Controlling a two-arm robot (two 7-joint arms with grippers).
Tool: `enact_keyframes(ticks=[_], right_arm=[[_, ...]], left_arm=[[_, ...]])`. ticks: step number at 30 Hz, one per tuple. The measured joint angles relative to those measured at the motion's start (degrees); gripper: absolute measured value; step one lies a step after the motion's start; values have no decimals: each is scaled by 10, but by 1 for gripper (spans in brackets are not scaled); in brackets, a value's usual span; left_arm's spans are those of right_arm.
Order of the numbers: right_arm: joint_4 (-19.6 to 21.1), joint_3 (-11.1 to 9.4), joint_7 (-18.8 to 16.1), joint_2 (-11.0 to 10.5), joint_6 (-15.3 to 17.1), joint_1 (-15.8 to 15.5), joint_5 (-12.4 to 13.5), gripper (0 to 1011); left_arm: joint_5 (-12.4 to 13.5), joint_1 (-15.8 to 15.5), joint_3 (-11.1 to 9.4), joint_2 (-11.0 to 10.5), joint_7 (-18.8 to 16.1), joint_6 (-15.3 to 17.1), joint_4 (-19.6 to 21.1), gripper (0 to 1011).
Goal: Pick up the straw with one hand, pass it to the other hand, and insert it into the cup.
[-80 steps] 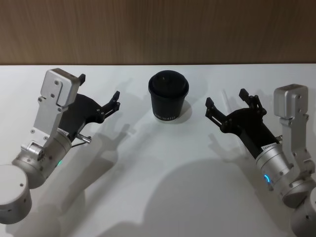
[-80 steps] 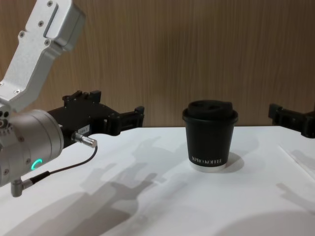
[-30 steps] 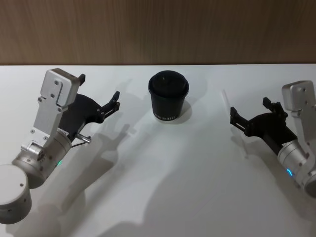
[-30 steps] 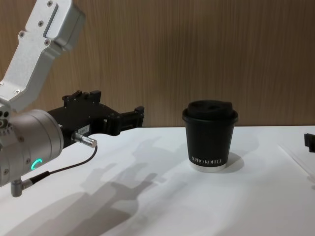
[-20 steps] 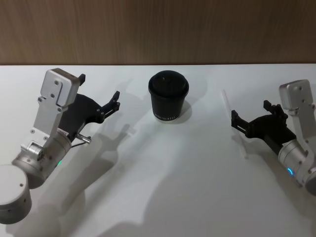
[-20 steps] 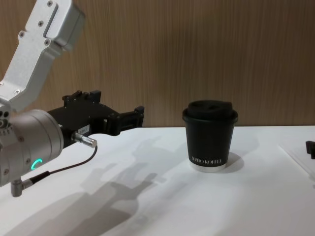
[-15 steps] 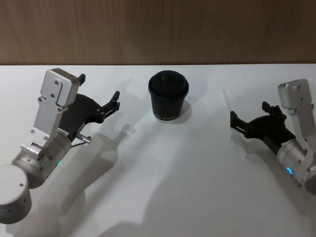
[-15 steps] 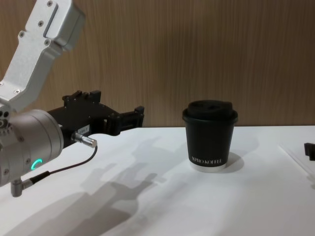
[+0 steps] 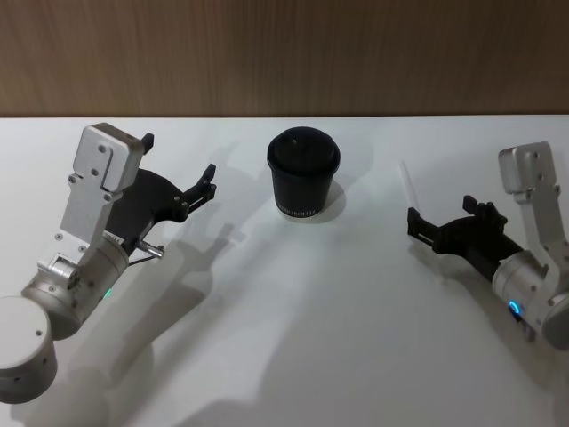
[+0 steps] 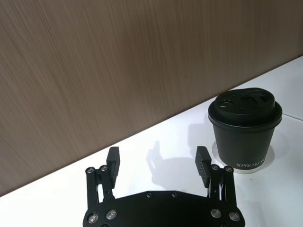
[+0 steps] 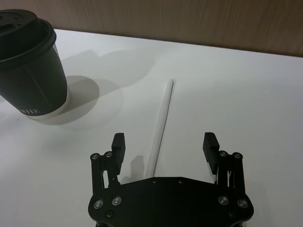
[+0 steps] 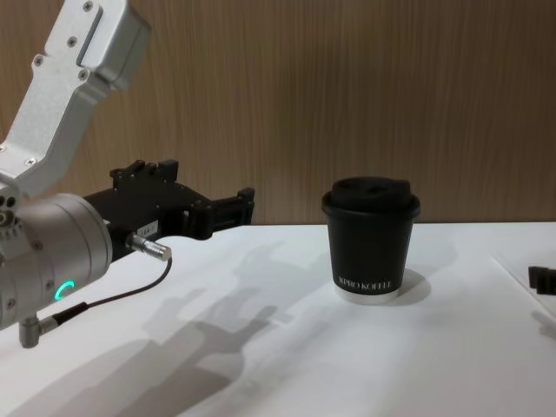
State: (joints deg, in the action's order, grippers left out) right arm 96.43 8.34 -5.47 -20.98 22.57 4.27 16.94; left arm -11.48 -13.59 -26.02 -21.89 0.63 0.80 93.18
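Observation:
The black lidded cup (image 9: pixel 303 173) stands upright at the table's back middle, lettering toward me (image 12: pixel 371 239). The thin white straw (image 9: pixel 408 185) lies flat on the table to the right of the cup. My right gripper (image 9: pixel 444 213) is open and low over the straw's near end. In the right wrist view the straw (image 11: pixel 163 113) runs out between the spread fingers of that gripper (image 11: pixel 164 142), with the cup (image 11: pixel 31 71) off to one side. My left gripper (image 9: pixel 179 156) hangs open left of the cup, holding nothing, and its wrist view shows the cup (image 10: pixel 245 127) beyond the fingers (image 10: pixel 113 158).
A white table (image 9: pixel 293 338) runs back to a wooden wall (image 9: pixel 284 53). A thin black cable (image 12: pixel 113 300) loops under the left arm. One right finger (image 12: pixel 543 278) pokes in at the chest view's right edge.
The right gripper drew back to the right and down from beside the cup, uncovering the straw, then edged left over its near end. The left arm has not moved.

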Motion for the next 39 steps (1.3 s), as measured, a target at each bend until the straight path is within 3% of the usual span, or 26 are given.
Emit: enact_keyframes(ticks=[10, 25, 39], right_arm=[[-4, 3, 0, 3, 15, 2, -5, 1001], [-11, 24, -1, -4, -4, 5, -43, 1001], [-18, 17, -5, 13, 4, 5, -37, 1001]], left_arm=[[0, 0, 0, 0, 0, 0, 0, 1003], [0, 0, 0, 0, 0, 0, 0, 1003], [0, 0, 0, 0, 0, 0, 0, 1003]])
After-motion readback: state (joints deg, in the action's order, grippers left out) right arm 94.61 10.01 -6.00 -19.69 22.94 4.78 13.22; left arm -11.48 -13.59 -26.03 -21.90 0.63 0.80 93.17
